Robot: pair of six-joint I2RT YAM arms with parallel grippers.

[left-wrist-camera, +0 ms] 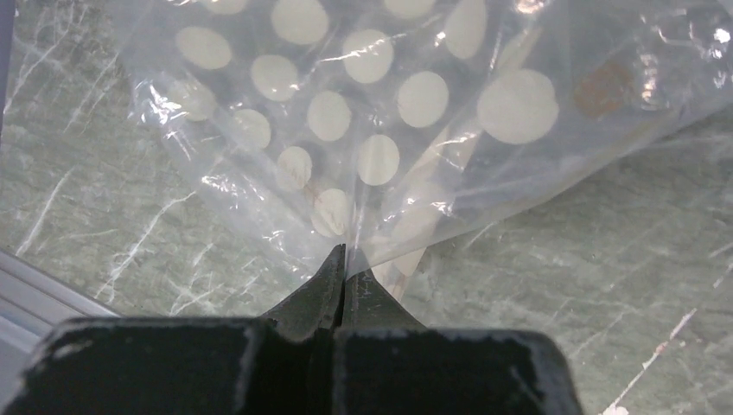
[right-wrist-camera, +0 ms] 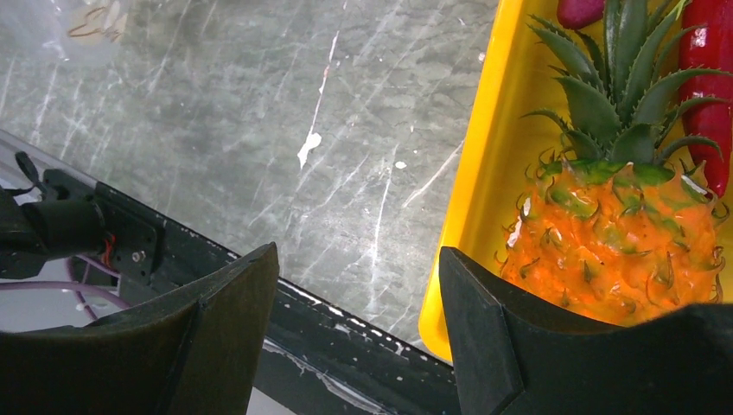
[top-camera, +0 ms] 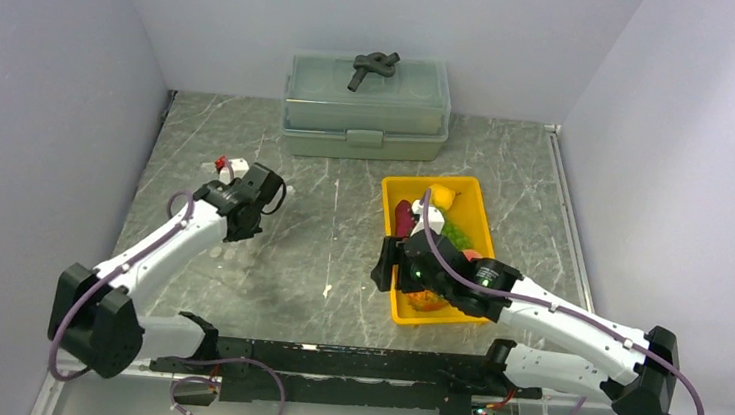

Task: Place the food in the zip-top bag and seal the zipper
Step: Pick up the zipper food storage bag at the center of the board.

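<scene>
The zip-top bag (left-wrist-camera: 372,112), clear and crinkly with white dots, lies on the marble table, and my left gripper (left-wrist-camera: 346,259) is shut on its near edge. From above, the left gripper (top-camera: 238,178) sits at the middle left with a bit of the bag (top-camera: 229,167) beside it. I cannot make out the zipper. My right gripper (right-wrist-camera: 359,259) is open and empty, hovering over the near-left corner of the yellow tray (right-wrist-camera: 484,147). The orange pineapple (right-wrist-camera: 618,246) lies just right of its right finger, with a red chili (right-wrist-camera: 704,86) behind. An eggplant (top-camera: 403,216), lemon (top-camera: 442,196) and grapes (top-camera: 456,235) also lie in the tray.
A grey-green lidded box (top-camera: 367,107) stands at the back wall with a dark object (top-camera: 374,68) on its lid. The black base rail (right-wrist-camera: 346,328) runs along the near edge below the right gripper. White walls close in both sides.
</scene>
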